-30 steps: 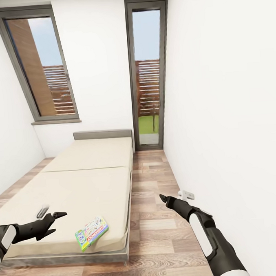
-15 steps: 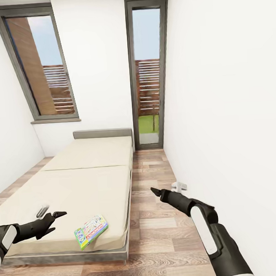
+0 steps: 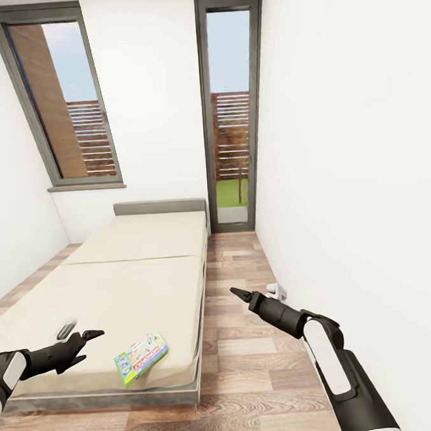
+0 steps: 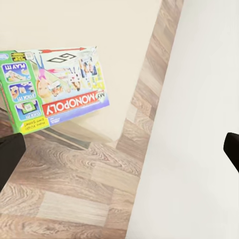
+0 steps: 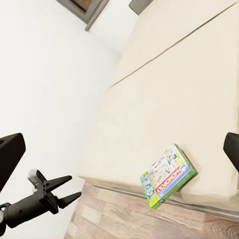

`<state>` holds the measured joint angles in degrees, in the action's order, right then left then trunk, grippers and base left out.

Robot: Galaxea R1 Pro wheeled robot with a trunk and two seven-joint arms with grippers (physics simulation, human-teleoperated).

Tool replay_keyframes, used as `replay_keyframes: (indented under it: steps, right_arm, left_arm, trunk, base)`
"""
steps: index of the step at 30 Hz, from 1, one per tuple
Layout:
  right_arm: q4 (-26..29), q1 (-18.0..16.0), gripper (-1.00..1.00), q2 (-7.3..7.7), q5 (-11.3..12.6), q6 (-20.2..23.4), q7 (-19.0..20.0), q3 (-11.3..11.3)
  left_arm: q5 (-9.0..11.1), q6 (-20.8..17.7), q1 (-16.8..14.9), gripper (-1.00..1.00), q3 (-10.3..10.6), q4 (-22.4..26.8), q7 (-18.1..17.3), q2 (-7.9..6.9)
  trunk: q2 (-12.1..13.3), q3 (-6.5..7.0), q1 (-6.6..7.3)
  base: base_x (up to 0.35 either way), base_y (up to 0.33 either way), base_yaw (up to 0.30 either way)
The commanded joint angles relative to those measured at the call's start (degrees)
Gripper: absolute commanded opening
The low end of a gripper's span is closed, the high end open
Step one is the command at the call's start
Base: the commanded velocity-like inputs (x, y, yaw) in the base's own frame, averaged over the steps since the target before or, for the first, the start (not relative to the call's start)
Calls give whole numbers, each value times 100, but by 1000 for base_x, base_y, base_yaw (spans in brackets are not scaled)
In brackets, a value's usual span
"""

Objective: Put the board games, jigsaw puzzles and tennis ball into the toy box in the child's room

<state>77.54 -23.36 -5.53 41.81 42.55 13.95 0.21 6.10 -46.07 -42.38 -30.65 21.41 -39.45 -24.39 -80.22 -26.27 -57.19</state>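
Beige mattress of the bed [image 3: 136, 271] filled the left half of my head view, its short grey headboard against the far white wall between two tall grey-framed windows. One board game [image 3: 141, 358], a flat green, white and red box lettered "MONOPOLY", lay on the mattress at the near right corner, just inside the edge; the left wrist view showed the same box [image 4: 55, 84] with one corner projecting slightly past the mattress edge above the wood-plank floor [image 3: 249, 341]. My left end effector [image 3: 95, 336] hovered over the near end of the bed, well to the left of the box and not touching it; its two fingers stood parted, clearly spread in the right wrist view [image 5: 64, 189], and held nothing. My right end effector [image 3: 236, 294] was extended over the floor between the bed and the right-hand wall, apart from the box. Its fingertips formed a dark point in the head view, and I could not tell whether they were parted or closed.
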Motion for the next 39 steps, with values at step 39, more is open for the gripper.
replay_keyframes:
  steps: [39]
  right_arm:
    - [-20, -2, 100, -78, 29, -34, -17, 49]
  left_arm:
    - [145, -332, -2, 100, -340, -14, -35, -190]
  trunk:
    - [-1569, -707, -857]
  base:
    - [0, 0, 0]
